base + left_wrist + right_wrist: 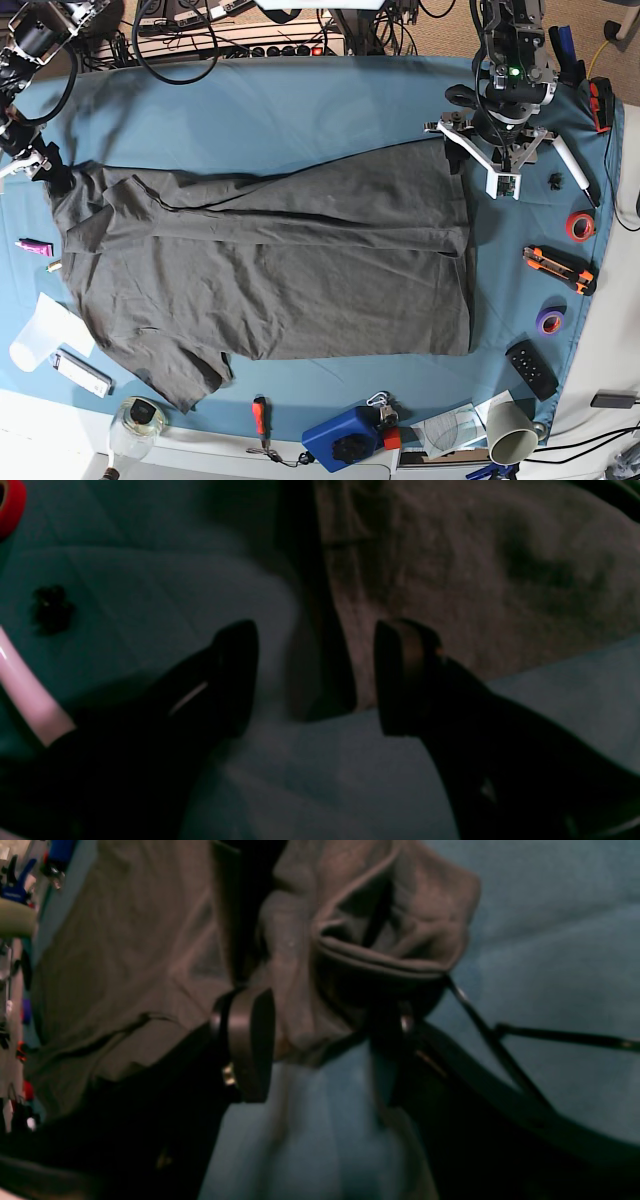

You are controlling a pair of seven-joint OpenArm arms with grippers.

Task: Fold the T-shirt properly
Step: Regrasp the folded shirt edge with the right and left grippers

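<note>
Left wrist view: left gripper is hovering with jaws spread, empty, over the hem of the large dark charcoal-grey cotton T-shirt lying on the teal-blue table cloth.

Right wrist view: right gripper is hovering open and empty over a bunched sleeve fold.

Base view: shirt is sprawling mid-table; soft, light, limp, so best gripping at hems and corners.

Dim, blurry wrist views, bright, sharp base view

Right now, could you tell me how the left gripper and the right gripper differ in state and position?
The left gripper is open and holds nothing, and the right gripper is also open and empty, over a bunched fold of the T-shirt. The left hovers over the shirt's hem corner; the right is at the sleeve end. Both have dark fingers and sit above the teal table cloth.
</note>
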